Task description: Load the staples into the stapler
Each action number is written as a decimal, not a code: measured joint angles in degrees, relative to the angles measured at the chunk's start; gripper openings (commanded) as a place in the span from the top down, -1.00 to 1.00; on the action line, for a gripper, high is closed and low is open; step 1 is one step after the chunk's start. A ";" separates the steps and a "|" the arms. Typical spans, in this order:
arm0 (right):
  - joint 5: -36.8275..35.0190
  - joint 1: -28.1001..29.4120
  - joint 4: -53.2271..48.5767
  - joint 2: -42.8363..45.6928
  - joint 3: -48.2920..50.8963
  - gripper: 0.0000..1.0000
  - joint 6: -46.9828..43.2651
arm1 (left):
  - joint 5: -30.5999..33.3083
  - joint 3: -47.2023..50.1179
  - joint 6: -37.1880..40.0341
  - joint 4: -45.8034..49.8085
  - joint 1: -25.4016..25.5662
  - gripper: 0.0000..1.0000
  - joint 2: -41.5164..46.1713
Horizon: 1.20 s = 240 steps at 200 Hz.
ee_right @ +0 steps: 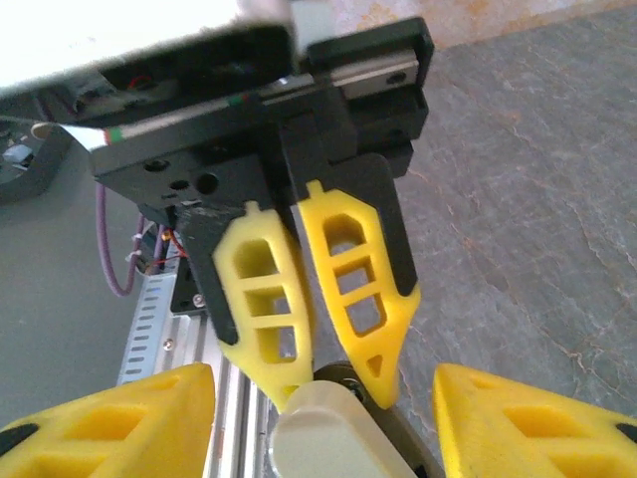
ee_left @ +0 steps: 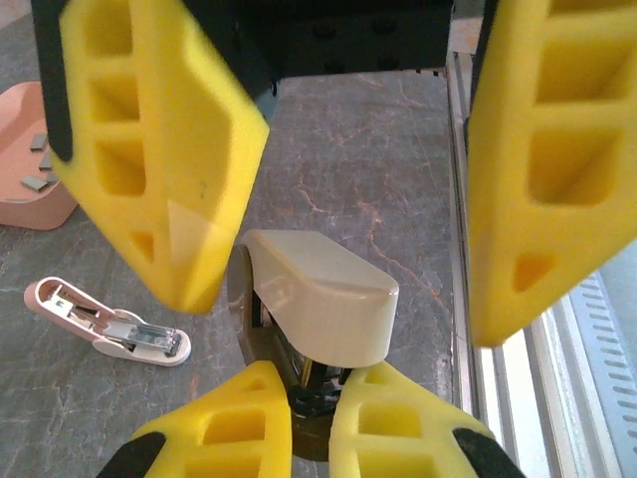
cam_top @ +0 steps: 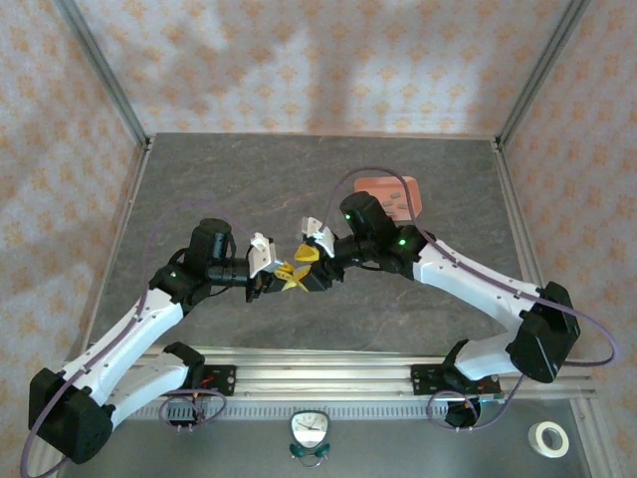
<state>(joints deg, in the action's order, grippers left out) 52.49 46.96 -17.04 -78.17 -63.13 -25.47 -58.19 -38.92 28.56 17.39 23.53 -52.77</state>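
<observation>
Left fingers (ee_left: 229, 428) clamped on cream object (ee_left: 323, 299), right fingers (ee_left: 149, 139) apart, staples (ee_left: 35, 182) away in tray (ee_left: 40, 211)

The tabletop (ee_left: 378, 149) is grey, marble-veined. The tray (ee_left: 40, 214) is salmon-pink, its staples (ee_left: 36, 182) seemingly dark grey; the clamped object (ee_left: 318, 294) cream.

A pink tray (ee_left: 30, 211) and tape roll (cam_top: 533, 439) lie well apart.

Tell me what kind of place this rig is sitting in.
Most likely a purpose-built robot test cell, not a real office: patterned wallpaper panels in a metal frame enclose a grey stone-look table, and the left arm and right arm are bolted to a rail at its near edge.
</observation>
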 measured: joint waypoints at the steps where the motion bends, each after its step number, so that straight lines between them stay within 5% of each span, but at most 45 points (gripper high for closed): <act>1: -0.04 0.00 0.00 -0.02 0.00 -0.16 0.02 | 0.00 0.00 0.00 0.02 0.00 1.00 0.00; 97: -10.73 0.04 2.93 0.74 1.90 -0.25 4.98 | 1.75 -0.52 -2.21 -0.02 0.00 1.00 -0.98; 178: -30.25 -0.13 -8.15 2.54 2.19 -0.25 30.84 | 6.14 -0.31 -9.79 -3.37 0.00 0.20 -4.07; 240: -36.83 -0.24 -27.76 2.60 3.63 -0.37 48.63 | 6.64 1.95 -12.02 -4.76 0.00 -0.03 -3.80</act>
<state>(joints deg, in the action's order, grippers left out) 15.66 46.72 -44.80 -75.57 -59.51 23.16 -51.55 -36.97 16.53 12.62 23.53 -56.58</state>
